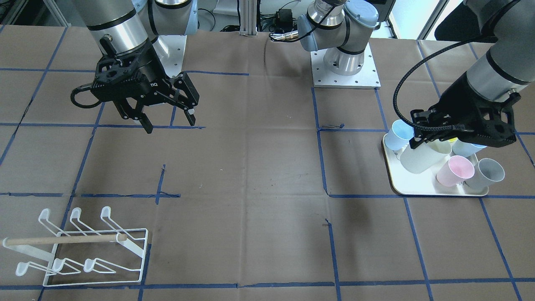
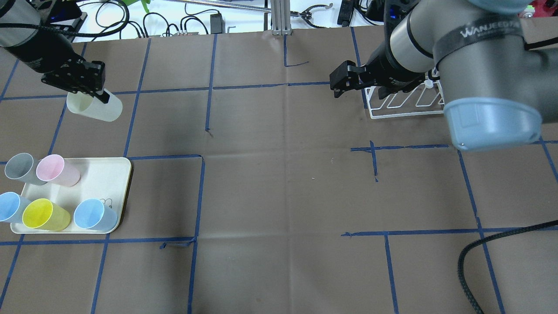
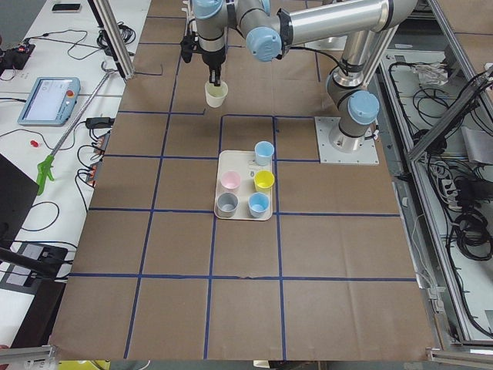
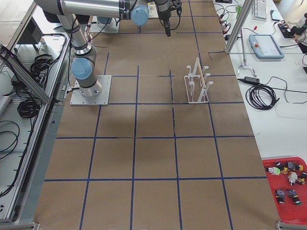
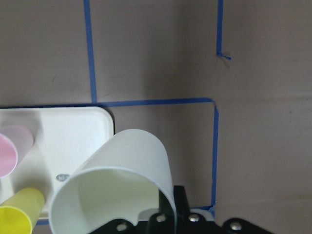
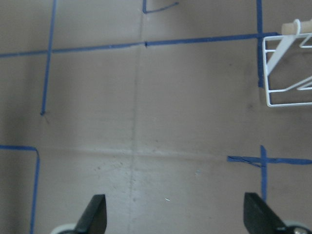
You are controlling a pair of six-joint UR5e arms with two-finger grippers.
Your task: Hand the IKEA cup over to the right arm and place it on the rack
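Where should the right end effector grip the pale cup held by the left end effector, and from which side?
Likely low on the pale cup, the bare wall near its base. The left end effector pinches the rim; the base points toward the middle of the table, so the open right end effector can come from there.

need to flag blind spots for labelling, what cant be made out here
Rack: overhead view, the right arm covers most of it; right wrist view, the right edge cuts it off.
Yellow cup: front-facing view, almost hidden behind the left end effector.
Grip on the cream cup: left wrist view, the bottom edge cuts off the fingers.
Tray drawing: overhead view, too small to read.
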